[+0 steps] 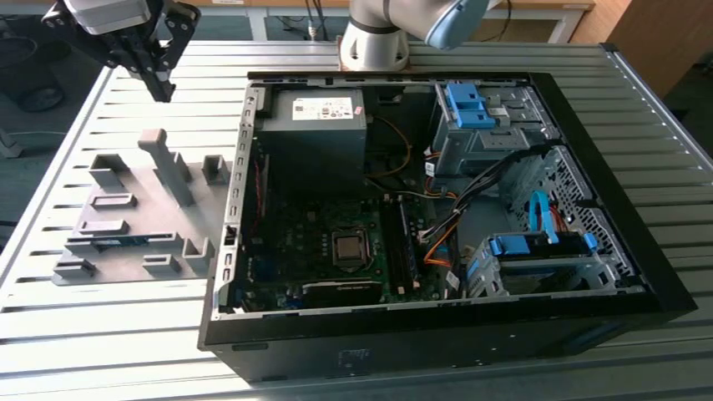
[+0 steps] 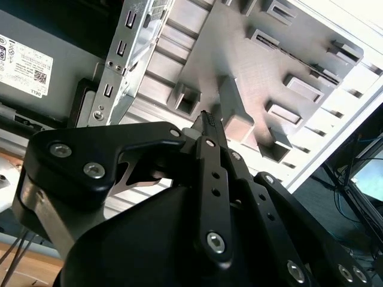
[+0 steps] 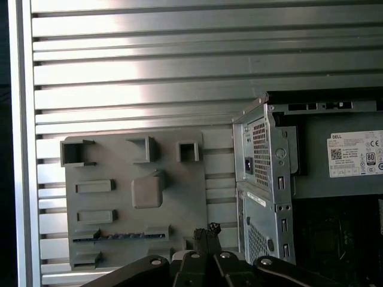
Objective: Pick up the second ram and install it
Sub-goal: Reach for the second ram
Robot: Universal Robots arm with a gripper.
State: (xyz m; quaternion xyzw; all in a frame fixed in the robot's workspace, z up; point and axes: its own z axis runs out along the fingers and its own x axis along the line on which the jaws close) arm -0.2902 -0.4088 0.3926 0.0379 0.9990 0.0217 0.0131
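1. Fingers (image 2: 213,173) are pressing together tip to tip, clenched on nothing; in both wrist views you are seeing no gap between them.
2. Your gripper (image 1: 163,92) is hanging in the air with its tips pointing down, toward the exterior view's left, over the slatted metal table (image 1: 112,334) and past the far end of the grey fixture plate (image 1: 150,224).
3. The second ram (image 1: 125,242) is sitting on its long edge in a low slot of that plate, near the plate's near end. It is showing as a thin blue-teal strip between grey holder blocks.
4. Gripper and second ram are standing well apart, with no contact. A tall grey post (image 1: 174,171) is rising from the plate between them.
5. In the first wrist view you are looking down on the plate (image 3: 173,197). The second ram (image 3: 119,235) is reading there as a dark, narrow line with small chips, lying in its slot between two blocks. The gripper (image 3: 206,230) is showing its tips over the plate's edge. Height above the plate: cannot tell from this view.
6. In the second wrist view the gripper (image 2: 208,118) is pointing toward the post and the surrounding empty holders.
7. An open computer case (image 1: 446,338) is lying on its side just beside the plate, on the exterior view's right. Inside, the power supply (image 1: 314,125) and the processor socket (image 1: 349,248) are facing up.
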